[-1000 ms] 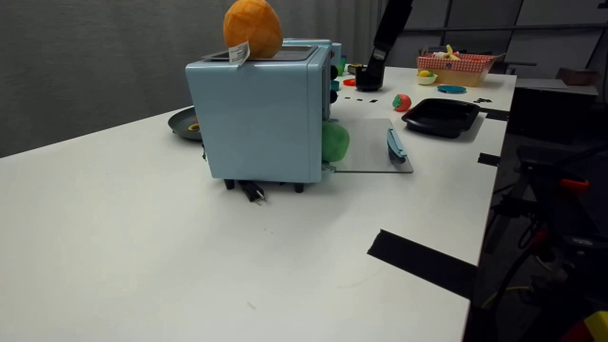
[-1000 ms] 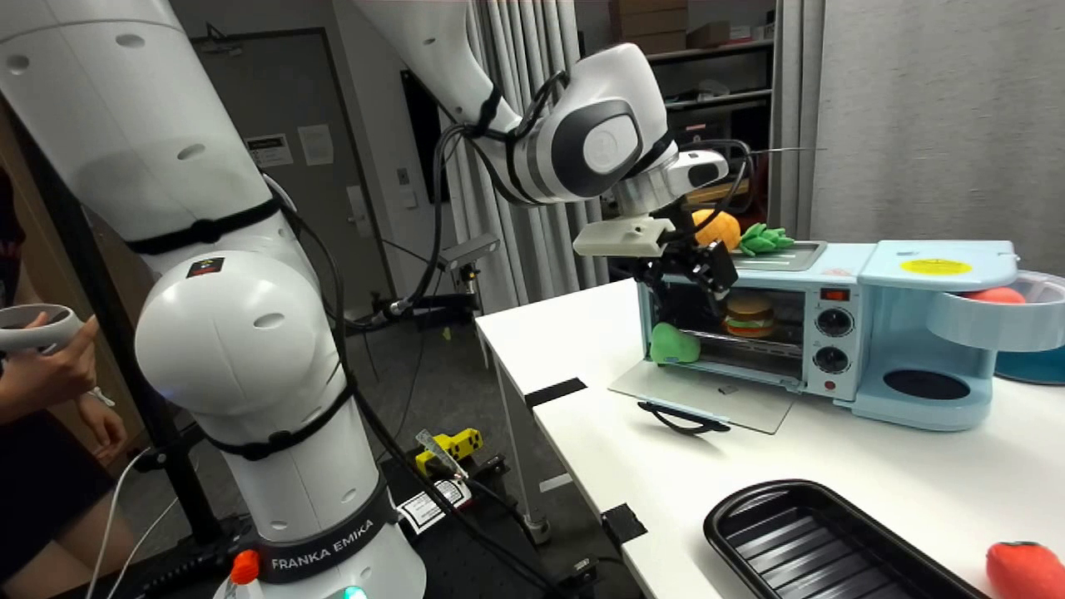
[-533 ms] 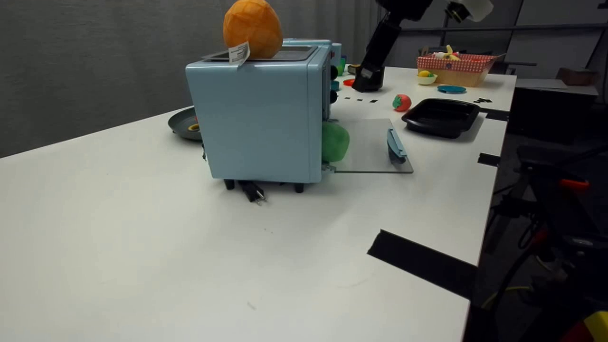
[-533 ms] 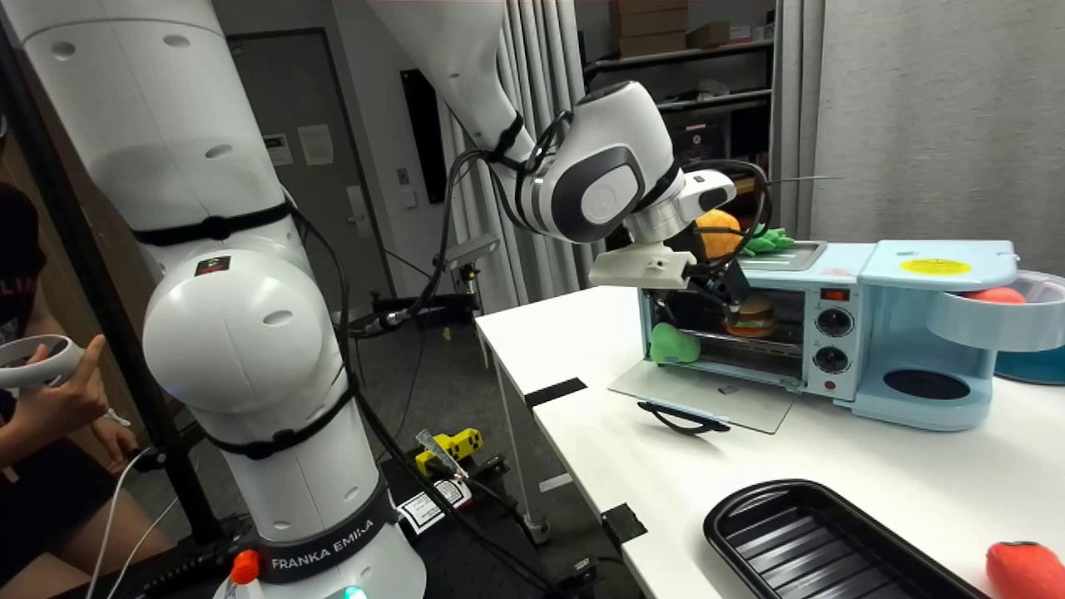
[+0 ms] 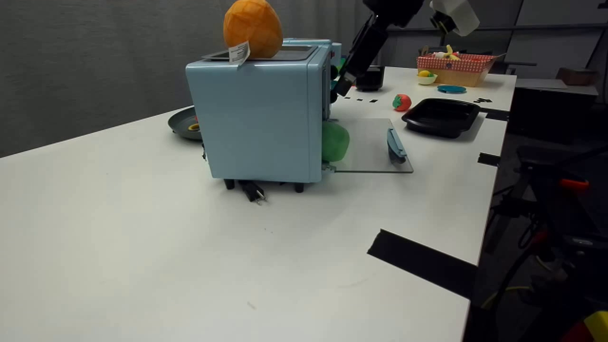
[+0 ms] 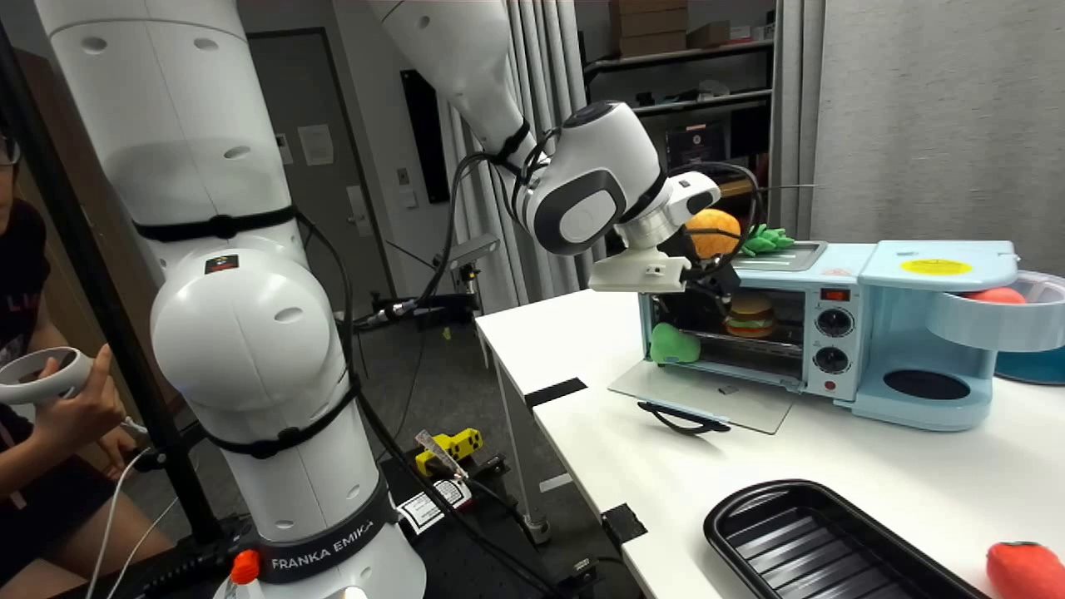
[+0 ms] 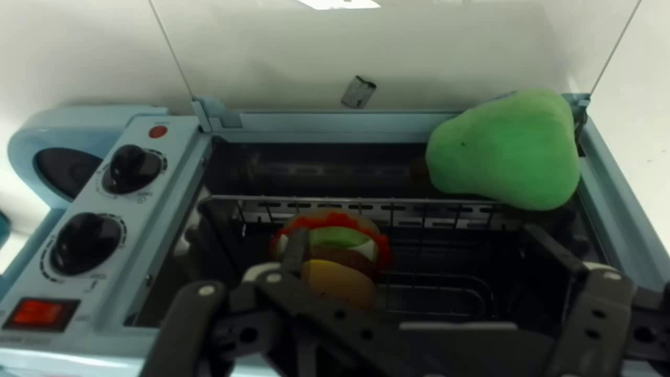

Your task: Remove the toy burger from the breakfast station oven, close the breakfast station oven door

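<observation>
End effector (image 7: 425,246): since half a second ago, moved in closer to the front of the breakfast station oven (image 5: 261,123); fingers (image 7: 555,252) wide apart, gripping nothing.
Toy burger (image 7: 340,256): unmoved on the rack (image 7: 398,200) inside, partly behind one finger in the wrist view; contact unclear.
Grasp: probably being lined up; a shift toward the knobs (image 7: 86,243) seems needed.
Breakfast station oven door (image 5: 363,142): folded down, closing still ahead.
Green plush toy (image 7: 507,152): at the opening's corner; might block closing.

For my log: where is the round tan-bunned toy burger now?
In the wrist view, the toy burger sits on the wire rack inside the light blue boxy oven, between round black knobs at left and a green pear-shaped plush toy at right.
</observation>
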{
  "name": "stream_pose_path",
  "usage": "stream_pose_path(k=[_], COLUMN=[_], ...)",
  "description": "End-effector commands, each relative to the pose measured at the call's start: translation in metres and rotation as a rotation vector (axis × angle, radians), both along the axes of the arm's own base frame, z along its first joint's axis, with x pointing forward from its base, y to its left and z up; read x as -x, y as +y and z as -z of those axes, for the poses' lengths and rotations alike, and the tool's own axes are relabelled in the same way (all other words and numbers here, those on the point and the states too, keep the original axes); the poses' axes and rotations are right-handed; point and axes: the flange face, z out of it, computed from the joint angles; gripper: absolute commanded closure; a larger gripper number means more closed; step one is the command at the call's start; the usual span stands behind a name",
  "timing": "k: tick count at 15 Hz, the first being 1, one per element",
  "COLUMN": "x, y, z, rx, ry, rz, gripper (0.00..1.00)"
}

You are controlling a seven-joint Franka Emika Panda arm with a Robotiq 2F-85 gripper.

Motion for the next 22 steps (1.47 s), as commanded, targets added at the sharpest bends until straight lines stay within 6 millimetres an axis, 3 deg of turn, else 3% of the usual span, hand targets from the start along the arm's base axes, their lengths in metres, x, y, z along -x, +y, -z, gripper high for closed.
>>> stream_pose_path(k=[1,8,13,22], x=[-0.015,-0.025,-0.045,-0.076], y=[0.005,-0.006,-0.026,-0.060], z=[-0.009,-0.003,0.011,0.067], rx=[0.004,-0.021,-0.029,-0.096], ry=[-0.044,-0.029,-0.028,-0.001], rz=[-0.023,-0.024,-0.038,-0.113], gripper=[0.00,0.00,0.00,0.00])
